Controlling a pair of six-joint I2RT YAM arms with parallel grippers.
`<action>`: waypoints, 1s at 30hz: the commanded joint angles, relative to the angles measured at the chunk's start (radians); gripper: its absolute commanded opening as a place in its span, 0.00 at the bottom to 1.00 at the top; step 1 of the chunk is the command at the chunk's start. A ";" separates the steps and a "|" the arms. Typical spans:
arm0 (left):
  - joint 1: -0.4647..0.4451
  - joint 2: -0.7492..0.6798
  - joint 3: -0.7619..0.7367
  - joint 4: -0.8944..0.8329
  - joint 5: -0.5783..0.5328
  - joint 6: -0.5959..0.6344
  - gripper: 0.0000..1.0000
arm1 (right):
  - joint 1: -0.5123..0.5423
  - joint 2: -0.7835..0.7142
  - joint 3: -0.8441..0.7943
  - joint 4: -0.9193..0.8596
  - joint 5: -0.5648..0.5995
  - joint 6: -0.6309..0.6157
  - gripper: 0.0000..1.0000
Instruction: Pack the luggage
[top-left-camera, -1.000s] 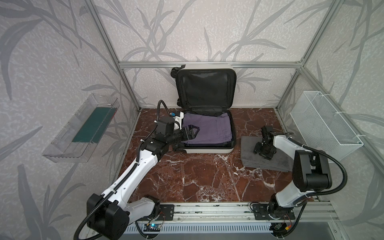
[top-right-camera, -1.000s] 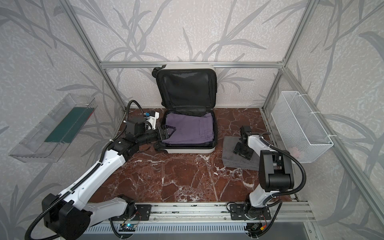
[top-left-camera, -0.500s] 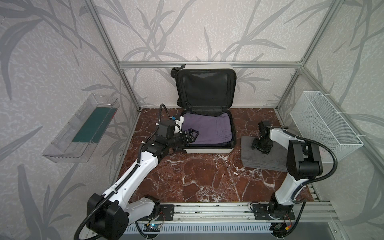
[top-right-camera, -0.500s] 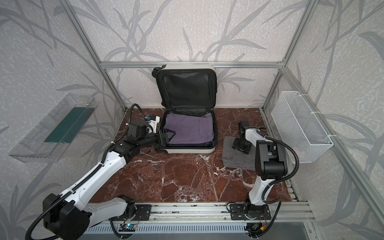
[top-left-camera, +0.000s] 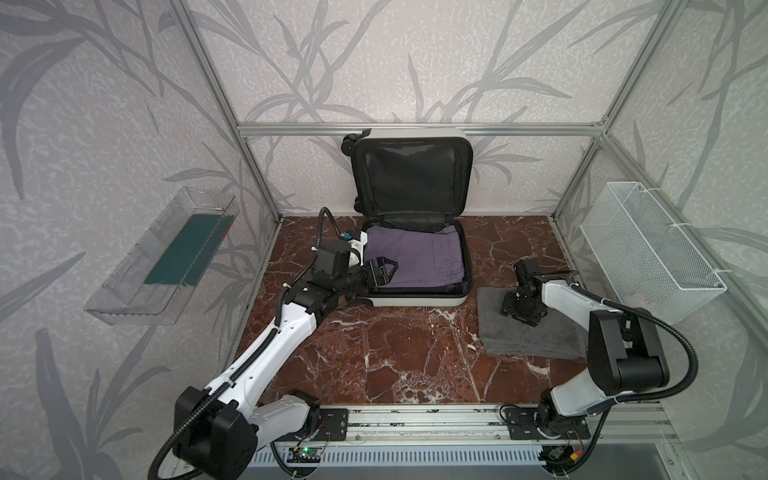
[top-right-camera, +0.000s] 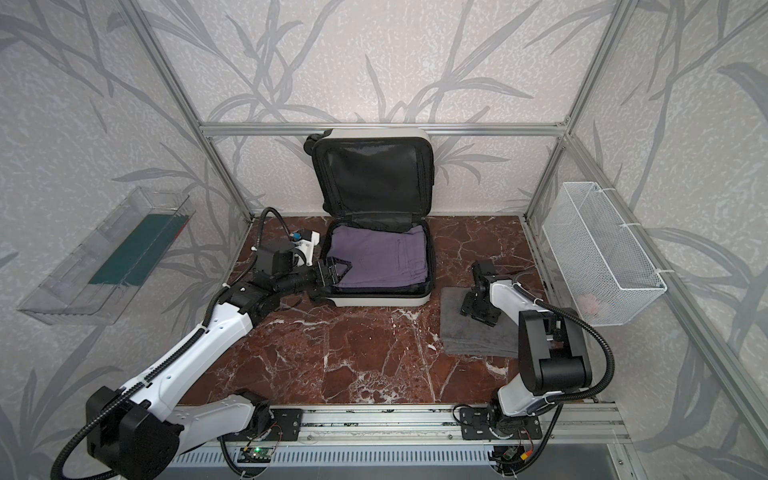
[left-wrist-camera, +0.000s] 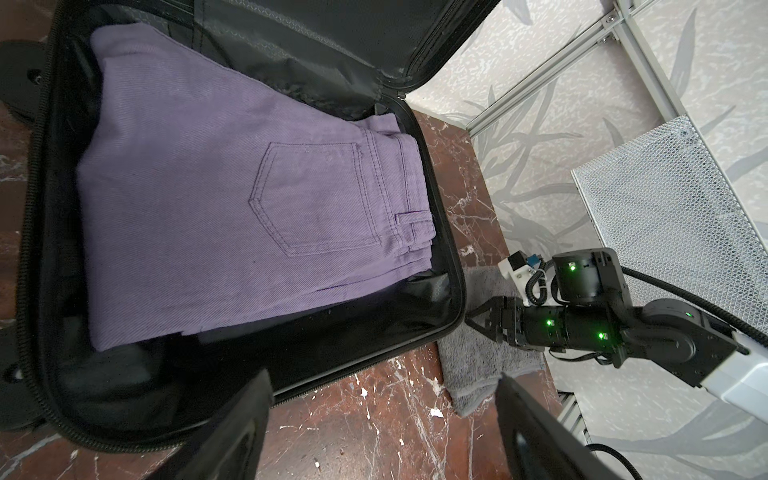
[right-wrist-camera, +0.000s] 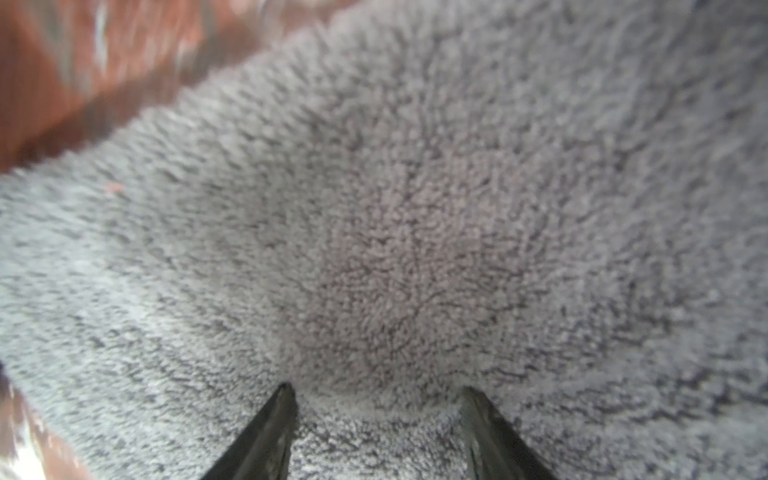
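We see the luggage (top-left-camera: 415, 300), a rounded white hard shell lined in black fabric, lying open at the middle of the worktop's (top-left-camera: 395, 357) back edge, its lid upright against the wall; folded purple denim jeans (top-left-camera: 419, 255) fill its lower half; the left claw (top-left-camera: 384, 269) hovers over the shell's near left corner, jaws spread wide and empty; the right claw (right-wrist-camera: 376, 395), jaws apart, presses its tips into a fluffy grey towel (top-left-camera: 536, 338) near the veined red marble's right edge.
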 joint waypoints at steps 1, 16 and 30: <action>-0.003 -0.025 -0.001 0.019 -0.002 0.002 0.86 | 0.056 -0.015 -0.060 -0.088 -0.032 0.055 0.63; -0.002 -0.034 -0.010 0.014 -0.002 0.006 0.86 | 0.293 -0.119 -0.168 -0.053 -0.054 0.238 0.63; -0.002 -0.046 -0.070 0.017 -0.013 -0.003 0.86 | 0.560 -0.049 -0.118 0.093 -0.084 0.513 0.63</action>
